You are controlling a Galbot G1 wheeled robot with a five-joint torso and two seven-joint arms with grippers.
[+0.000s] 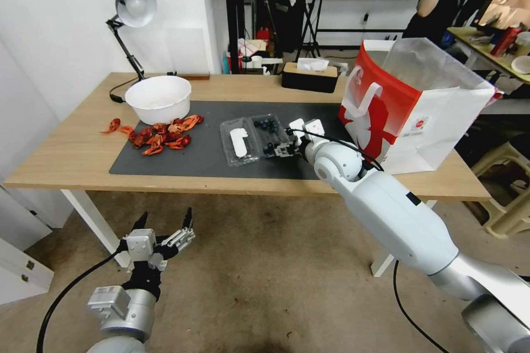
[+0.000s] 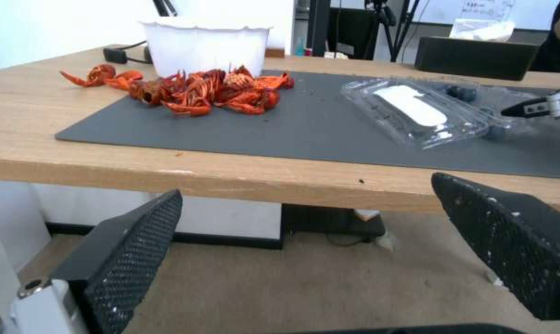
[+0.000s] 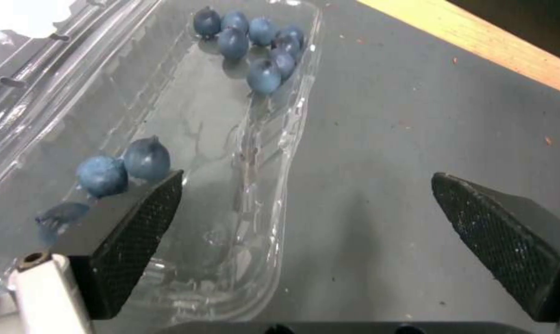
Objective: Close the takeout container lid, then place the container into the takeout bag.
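We've got the takeout container lying open at centre frame on the grey mat, lid flopped left, berries loose in the base. Thin clear plastic imo: light, flexy, slick, so grab the rim, not the middle. Right gripper wide open w/ nothing held, one finger over the base rim. Left gripper open too, low left off the table. Takeout bag waits mid-right

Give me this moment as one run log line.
takeout container: open flat on mat | lid: not closed | right pincer: open, straddling container rim | left pincer: open, idle below table | takeout bag: upright
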